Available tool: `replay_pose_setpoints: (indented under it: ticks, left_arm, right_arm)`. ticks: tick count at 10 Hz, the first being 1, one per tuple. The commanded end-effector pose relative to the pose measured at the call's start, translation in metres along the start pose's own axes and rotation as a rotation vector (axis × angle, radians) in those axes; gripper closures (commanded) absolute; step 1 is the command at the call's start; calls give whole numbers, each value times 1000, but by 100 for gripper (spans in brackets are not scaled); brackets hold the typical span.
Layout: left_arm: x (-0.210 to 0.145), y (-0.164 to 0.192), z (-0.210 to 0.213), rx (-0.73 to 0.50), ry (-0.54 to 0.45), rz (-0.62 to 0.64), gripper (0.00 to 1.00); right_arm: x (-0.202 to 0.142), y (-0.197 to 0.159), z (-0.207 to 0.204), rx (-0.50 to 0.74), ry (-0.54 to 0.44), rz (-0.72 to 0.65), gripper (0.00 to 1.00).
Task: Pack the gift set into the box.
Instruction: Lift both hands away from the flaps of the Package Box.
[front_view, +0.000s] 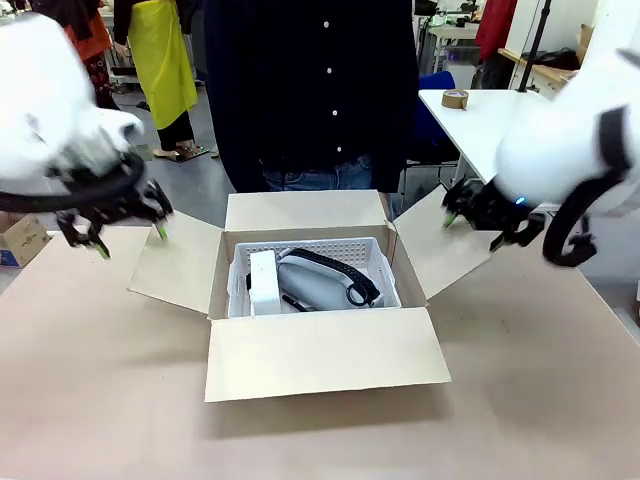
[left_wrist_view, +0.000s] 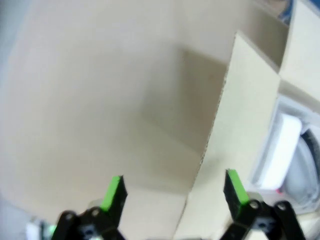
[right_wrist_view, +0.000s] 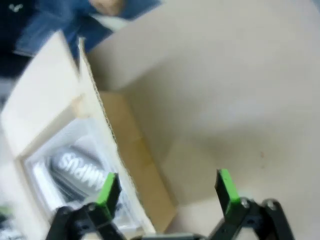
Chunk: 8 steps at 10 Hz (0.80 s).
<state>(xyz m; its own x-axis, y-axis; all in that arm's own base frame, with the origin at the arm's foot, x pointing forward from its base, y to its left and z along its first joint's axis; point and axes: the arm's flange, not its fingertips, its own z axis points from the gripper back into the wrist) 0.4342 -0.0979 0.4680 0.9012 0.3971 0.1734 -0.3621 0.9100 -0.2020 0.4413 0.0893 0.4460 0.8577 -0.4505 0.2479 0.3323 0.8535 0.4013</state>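
The basket (front_view: 385, 268) sits inside the box (front_view: 320, 352), centre frame; left gripper (front_view: 130, 238) and right gripper (front_view: 470, 225) hang open, empty. Best to fold the side flaps (front_view: 175, 265) inward evenly, sweeping from outside.

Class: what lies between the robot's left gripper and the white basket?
In the front view, the outspread left flap of the box lies between the left gripper and the basket.
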Motion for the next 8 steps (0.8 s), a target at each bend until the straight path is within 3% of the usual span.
replay_pose_setpoints:
  ticks: [1, 3, 5, 6, 7, 8]
  left_arm:
    - [17, 106, 79, -477, 242, -14, 0]
    - [19, 190, 78, -835, 343, 16, 0]
    - [20, 247, 38, -1230, 293, -25, 0]
    - [25, 259, 10, -1319, 283, 8, 0]
    - [41, 244, -9, -1102, 342, 231, 0]
    - [4, 264, 53, -1077, 134, 32, 0]
  right_arm:
    - [38, -98, 99, 323, 189, -180, 0]
    - [52, -194, 112, 583, 419, -248, 0]
    - [44, -263, 95, 778, 462, -338, 0]
    - [41, -276, 77, 750, 443, -450, 0]
    - [19, -250, 125, 746, 362, -260, 0]
    - [19, -250, 125, 746, 362, -260, 0]
